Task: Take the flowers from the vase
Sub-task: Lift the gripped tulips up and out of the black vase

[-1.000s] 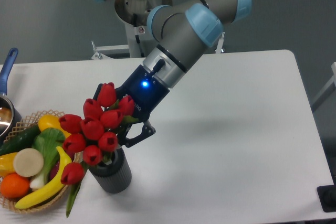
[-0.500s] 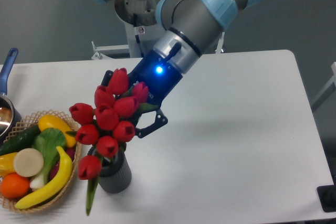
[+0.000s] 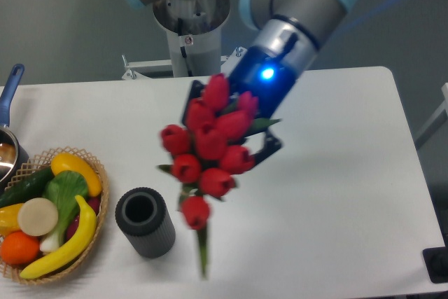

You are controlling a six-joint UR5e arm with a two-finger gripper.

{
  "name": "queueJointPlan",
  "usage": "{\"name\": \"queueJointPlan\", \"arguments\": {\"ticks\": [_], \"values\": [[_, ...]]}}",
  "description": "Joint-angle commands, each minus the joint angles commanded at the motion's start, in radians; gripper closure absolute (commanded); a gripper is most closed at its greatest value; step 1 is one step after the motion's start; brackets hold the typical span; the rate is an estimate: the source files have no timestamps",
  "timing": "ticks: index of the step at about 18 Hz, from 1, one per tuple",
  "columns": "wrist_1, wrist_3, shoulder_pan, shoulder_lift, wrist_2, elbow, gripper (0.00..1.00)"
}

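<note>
Gripper clamped on flowers, bunch lifted clear above table, buds blurred, stems trailing down toward front edge. Vase upright near front left, mouth open, apart from bunch. Wicker basket with fruit and vegetables just left of vase. Blue-handled saucepan at far left edge.

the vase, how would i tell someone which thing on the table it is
Start at the wicker basket of fruit and vegetables at the table's front left; the vase stands just to its right. It is a small dark grey cylinder with ribbed sides and an open, empty mouth, unlike the woven, filled basket.
</note>
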Motion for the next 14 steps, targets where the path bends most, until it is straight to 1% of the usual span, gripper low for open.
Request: {"name": "queueJointPlan", "arguments": {"ticks": [6, 9, 11, 14], "values": [[-0.002, 0.078, 0.091, -0.015, 0.000, -0.002, 0.49], [-0.002, 0.107, 0.114, -0.015, 0.000, -0.008, 0.49], [-0.002, 0.127, 0.120, -0.012, 0.000, -0.031, 0.49], [-0.002, 0.137, 0.128, -0.012, 0.000, -0.041, 0.49]]}}
